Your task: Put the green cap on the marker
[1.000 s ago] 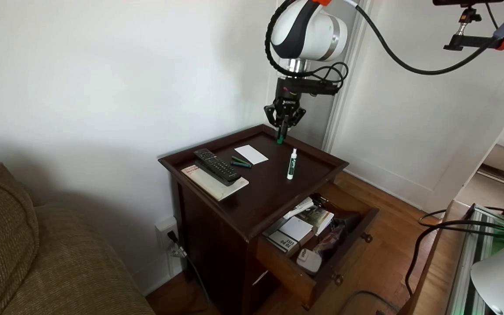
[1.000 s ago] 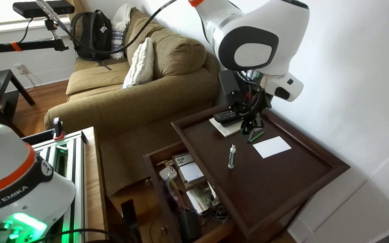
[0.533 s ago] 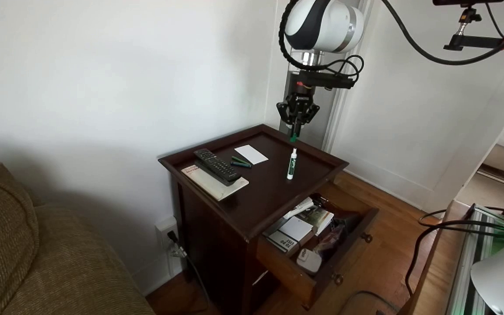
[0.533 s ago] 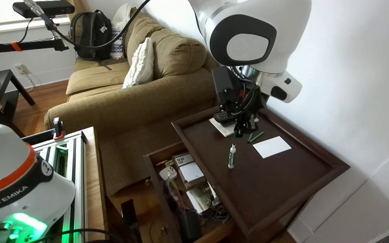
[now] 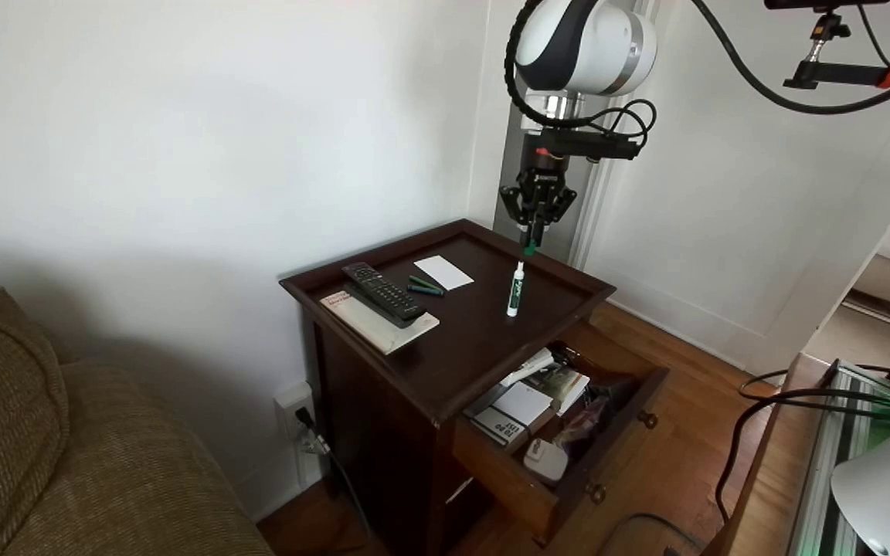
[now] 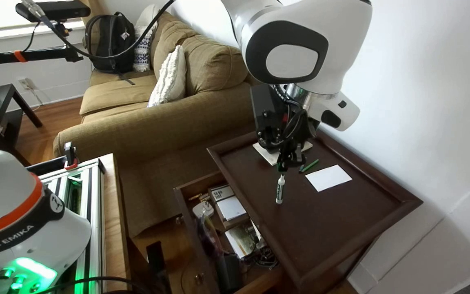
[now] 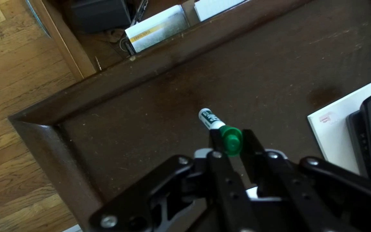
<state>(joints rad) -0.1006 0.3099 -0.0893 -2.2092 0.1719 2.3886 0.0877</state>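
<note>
The marker (image 5: pixel 515 292), white with a dark green label, stands upright on the dark wooden tabletop (image 5: pixel 484 340), its pale tip up. It also stands there in an exterior view (image 6: pixel 280 192). My gripper (image 5: pixel 531 236) is shut on the green cap (image 5: pixel 530 249) and holds it just above the marker's tip, slightly to the side in that view, with a small gap. In the wrist view the cap (image 7: pixel 232 141) sits between the fingertips and overlaps the marker's (image 7: pixel 208 118) upper end, hiding the tip. In an exterior view the gripper (image 6: pixel 283 163) mostly hides the cap.
Green and blue pens (image 5: pixel 426 286), a white card (image 5: pixel 443 272), and a remote (image 5: pixel 383 292) on a pale book (image 5: pixel 395 336) lie on the tabletop. It has a raised rim (image 6: pixel 361 253). An open drawer (image 6: pixel 190 228) with papers juts out below. A wall (image 5: pixel 221 154) stands behind.
My gripper has carried the cap sideways across the tabletop to above the marker, and has come slightly lower in the last half second. The marker has not moved.
</note>
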